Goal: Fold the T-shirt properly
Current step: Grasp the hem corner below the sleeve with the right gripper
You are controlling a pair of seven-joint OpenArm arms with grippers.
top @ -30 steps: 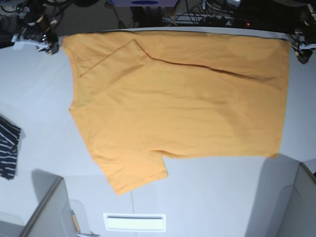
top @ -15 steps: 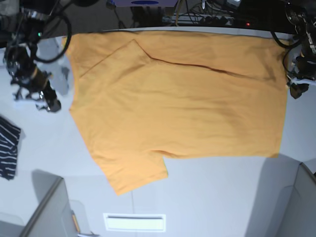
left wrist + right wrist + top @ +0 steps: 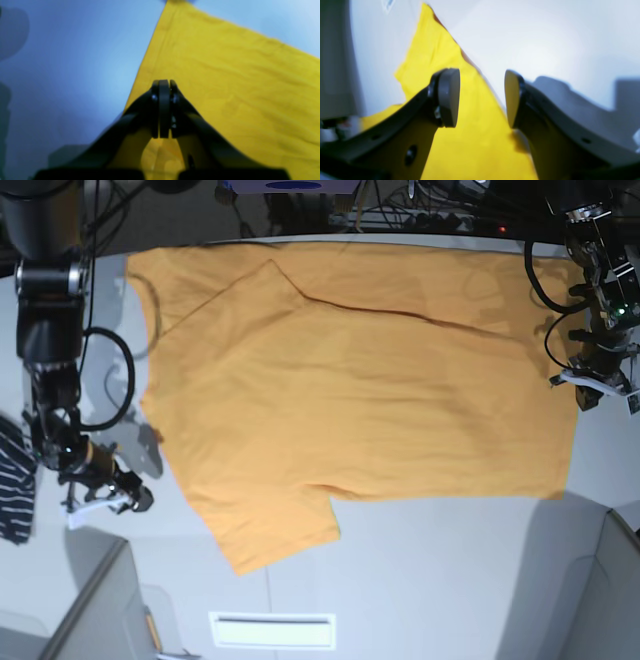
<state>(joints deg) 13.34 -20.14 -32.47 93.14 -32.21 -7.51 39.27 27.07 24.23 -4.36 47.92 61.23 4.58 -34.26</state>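
Through my left wrist camera, my left gripper (image 3: pixel 163 85) has its jaws pressed flat together with no gap between them. The T-shirt (image 3: pixel 232 82) spreads out ahead and to the right of them, its straight hem running up just left of the tips. The picture is soft, so I cannot tell whether the closed tips have any cloth between them or only hang above it.

Through my right wrist camera, my right gripper (image 3: pixel 482 97) stands with its jaws spread apart. The T-shirt (image 3: pixel 470 140) lies below them: its edge runs up through the gap, so the left pad sits over cloth and the right pad over the bare table (image 3: pixel 545 37).

From the base camera, the T-shirt (image 3: pixel 380 390) lies flat across the table (image 3: pixel 450 580), one sleeve folded in. My left gripper (image 3: pixel 590 390) is at its right edge; my right gripper (image 3: pixel 125 498) is just beside the lower sleeve, off the cloth.
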